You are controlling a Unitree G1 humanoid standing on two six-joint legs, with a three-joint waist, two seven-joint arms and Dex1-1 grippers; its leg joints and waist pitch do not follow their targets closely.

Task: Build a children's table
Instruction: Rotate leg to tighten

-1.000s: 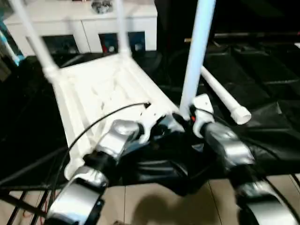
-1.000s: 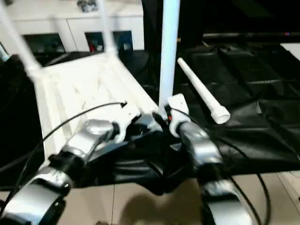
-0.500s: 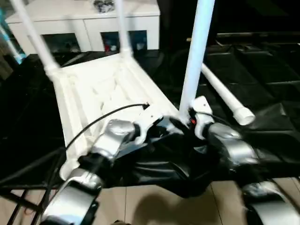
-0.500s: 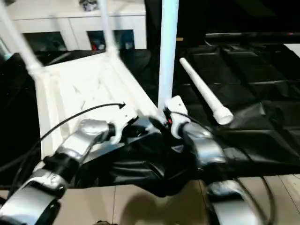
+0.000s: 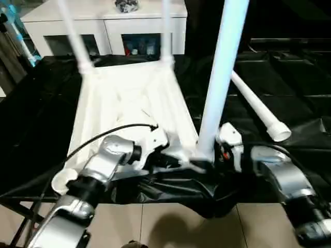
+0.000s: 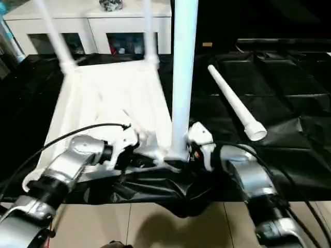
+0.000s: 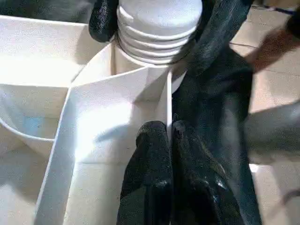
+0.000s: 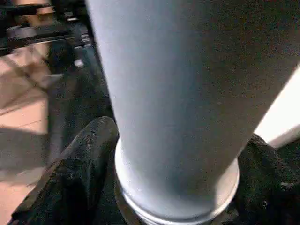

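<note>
The children's table lies upside down: its white tabletop (image 5: pixel 129 103) rests ribs up on the black cloth. Two legs (image 5: pixel 75 36) (image 5: pixel 165 31) stand in the far corners. A third leg (image 5: pixel 222 77) stands upright at the near right corner. Its threaded end (image 7: pixel 157 28) sits at the corner socket. My right gripper (image 5: pixel 204 163) is shut on this leg just above its base, with a black finger (image 8: pixel 79 164) on each side. My left gripper (image 7: pixel 169 129) is shut on a thin rib (image 7: pixel 166 98) of the underside, right beside that corner. Another leg (image 5: pixel 256 111) lies loose on the cloth to the right.
A white cabinet (image 5: pixel 103 20) with glass doors stands behind the table. Crumpled black cloth (image 5: pixel 289 67) covers the work surface and hangs over its near edge above the tiled floor (image 5: pixel 170 227). A black cable (image 5: pixel 103 134) arcs over my left forearm.
The whole picture has shifted as my head moved. The upright leg stays at the near right corner in my right gripper, and my left gripper keeps its pinch on the rib.
</note>
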